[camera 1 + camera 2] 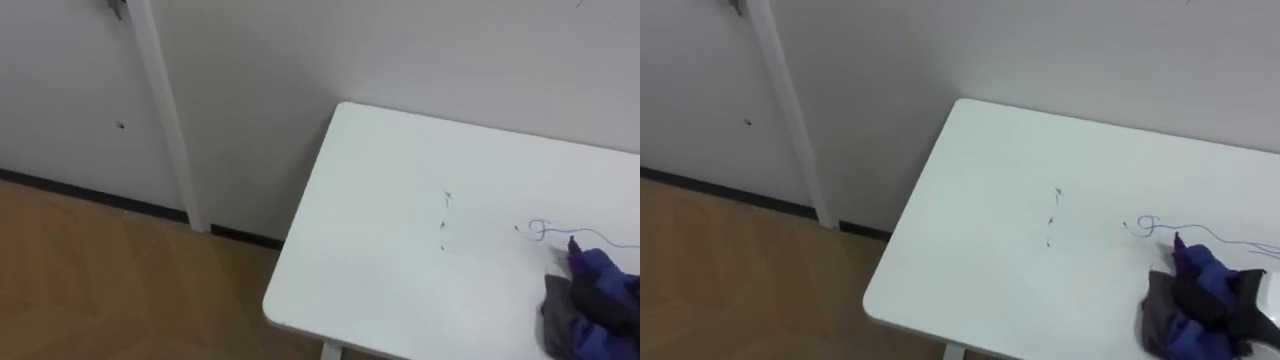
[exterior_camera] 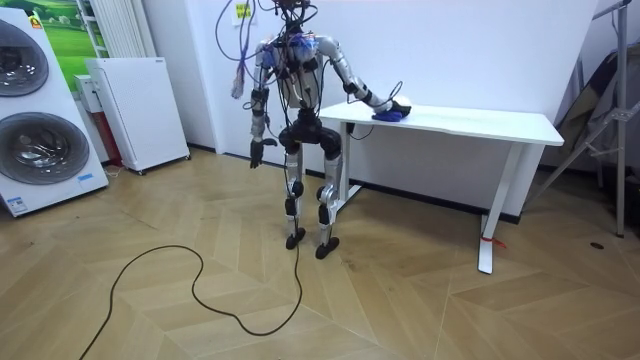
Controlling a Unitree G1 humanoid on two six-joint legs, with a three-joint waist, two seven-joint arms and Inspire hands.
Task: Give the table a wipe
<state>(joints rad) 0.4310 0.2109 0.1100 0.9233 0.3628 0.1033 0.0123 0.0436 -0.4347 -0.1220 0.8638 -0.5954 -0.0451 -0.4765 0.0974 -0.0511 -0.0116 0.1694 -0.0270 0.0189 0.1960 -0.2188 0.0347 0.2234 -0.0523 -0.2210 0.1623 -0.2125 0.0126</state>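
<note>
Worktop (image 1: 400, 270) is seen in the left eye view, marked with pen scribbles (image 1: 545, 232); a blue-grey cloth (image 1: 595, 305) is laid just beside them, presumably for rubbing them off. In the room view the right robot hand (image 2: 396, 105) is rested on the cloth, the left robot hand (image 2: 256, 155) hung idle; neither grip can be told.

The robot is a slim humanoid with silver-grey arm and leg segments linked by black joints. Its torso is open, showing a tangle of blue, red and white wiring around a dark core. Blue-violet ropes run up from its shoulders. The left hand (image 2: 256, 152) looks dark, the right hand (image 2: 393, 106) is white-backed with black fingers, the feet are black, and a dark cable trails from it across the floor.
</note>
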